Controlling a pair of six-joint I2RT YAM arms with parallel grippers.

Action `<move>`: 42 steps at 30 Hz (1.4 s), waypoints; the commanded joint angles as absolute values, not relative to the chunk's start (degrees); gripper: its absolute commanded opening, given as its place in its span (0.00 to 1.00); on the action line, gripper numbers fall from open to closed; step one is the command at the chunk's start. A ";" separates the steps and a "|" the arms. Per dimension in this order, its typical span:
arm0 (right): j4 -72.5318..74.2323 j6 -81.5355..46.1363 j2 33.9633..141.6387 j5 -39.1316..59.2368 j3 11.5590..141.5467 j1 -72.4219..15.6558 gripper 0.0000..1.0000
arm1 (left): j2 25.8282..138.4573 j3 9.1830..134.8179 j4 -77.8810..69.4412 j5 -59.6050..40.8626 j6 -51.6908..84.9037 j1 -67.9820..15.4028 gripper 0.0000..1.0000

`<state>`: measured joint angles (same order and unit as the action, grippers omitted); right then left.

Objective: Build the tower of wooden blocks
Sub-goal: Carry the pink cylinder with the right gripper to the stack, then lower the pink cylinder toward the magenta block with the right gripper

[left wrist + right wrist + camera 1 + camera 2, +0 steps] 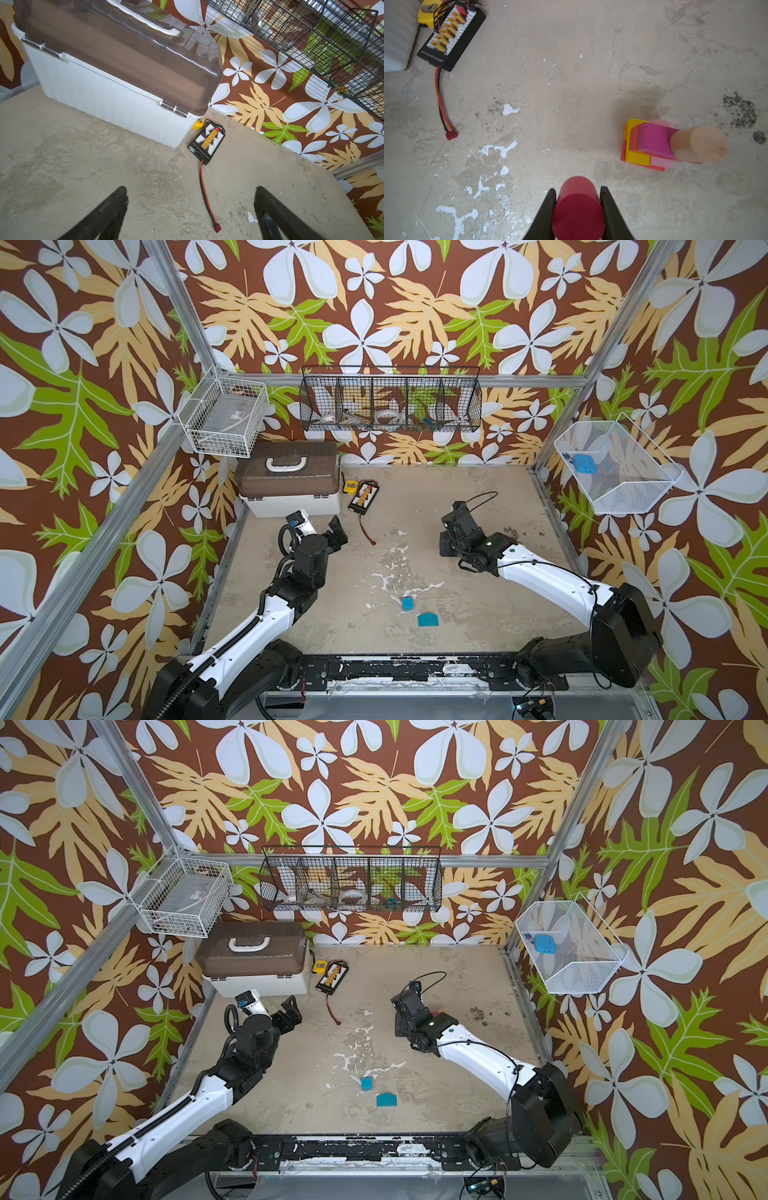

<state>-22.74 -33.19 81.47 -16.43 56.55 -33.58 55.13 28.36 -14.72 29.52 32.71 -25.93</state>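
In the right wrist view my right gripper (577,189) is shut on a dark red cylinder block (578,209), held above the floor. Off to its side stands the tower (652,143): red, orange, yellow and pink blocks below, a magenta block above them, and a plain tan cylinder (699,143) at its tip. In both top views the right arm hides most of the tower; only a pink sliver (434,1013) shows. A blue cube (408,603) and a teal house-shaped block (428,619) lie near the front. My left gripper (191,189) is open over bare floor and holds nothing.
A white toolbox with a brown lid (286,477) stands at the back left. Beside it lie a yellow tape measure (350,486) and a black connector board (363,495) with a red-black cable (368,531). Wire baskets hang on the walls; one holds a blue flat case (584,464).
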 commanded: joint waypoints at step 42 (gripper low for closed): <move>-24.61 -28.93 88.46 -16.70 59.35 -22.59 0.18 | 55.98 28.88 -15.36 29.44 32.65 -25.84 0.96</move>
<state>-25.06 -29.30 88.42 -16.47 59.57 -22.79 55.83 28.45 -14.76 29.47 32.73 -25.93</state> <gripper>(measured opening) 0.282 0.962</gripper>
